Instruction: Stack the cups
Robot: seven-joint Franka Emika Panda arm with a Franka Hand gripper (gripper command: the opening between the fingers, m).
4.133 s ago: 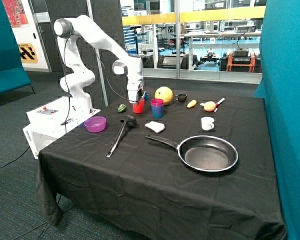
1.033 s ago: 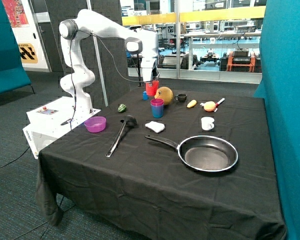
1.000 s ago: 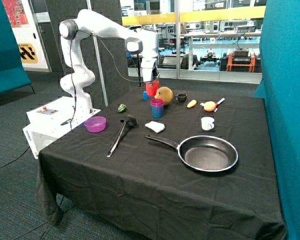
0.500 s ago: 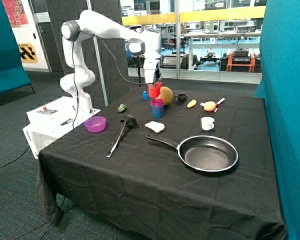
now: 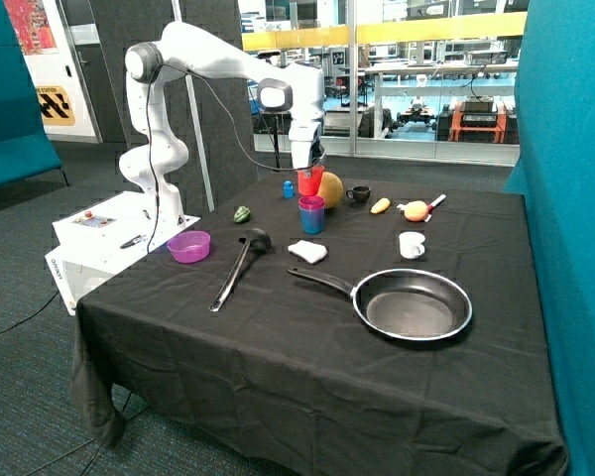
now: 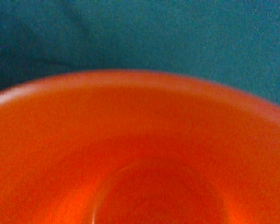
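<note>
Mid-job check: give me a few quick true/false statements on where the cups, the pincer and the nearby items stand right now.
1. The pincer holds the red cup in the air. True.
2. The magenta-pink cup sits inside the blue cup. True.
3. The red cup is already nested in the stack. False: it hangs above the stack, apart from it.
4. The frying pan holds the white mug. False: the white mug stands on the cloth beside the pan.

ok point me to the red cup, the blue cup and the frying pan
red cup (image 5: 310, 180), outside view, on its side wall, held in the air below the gripper.
blue cup (image 5: 311, 220), outside view, on its lower blue wall; a pink cup sits inside it.
frying pan (image 5: 416, 335), outside view, on its near rim.
</note>
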